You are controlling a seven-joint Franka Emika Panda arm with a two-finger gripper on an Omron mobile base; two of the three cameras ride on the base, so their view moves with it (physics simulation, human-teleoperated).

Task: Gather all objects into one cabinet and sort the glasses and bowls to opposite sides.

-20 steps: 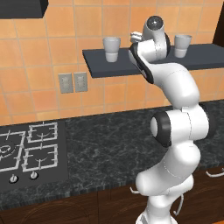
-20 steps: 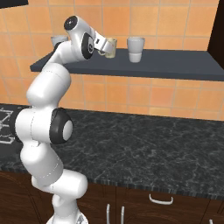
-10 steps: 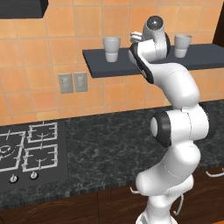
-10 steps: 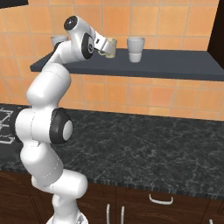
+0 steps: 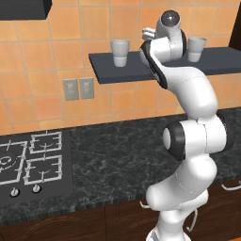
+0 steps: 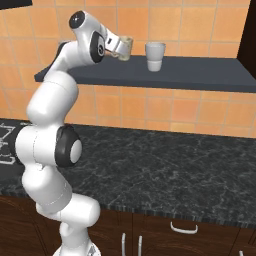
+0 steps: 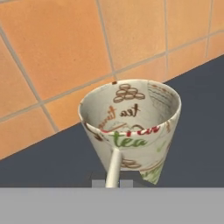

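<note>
Holding a cream cup (image 7: 131, 127) with tea words printed on it, our gripper (image 6: 119, 49) pinches its handle. We see it by the back edge of the dark shelf (image 6: 200, 75).

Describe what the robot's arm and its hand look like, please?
The arm is a chain of glossy white rounded segments with dark, nearly black joint rings and a dark round cap on top. No loose cables show. The gripper is small and pale, with thin light fingers.
</note>
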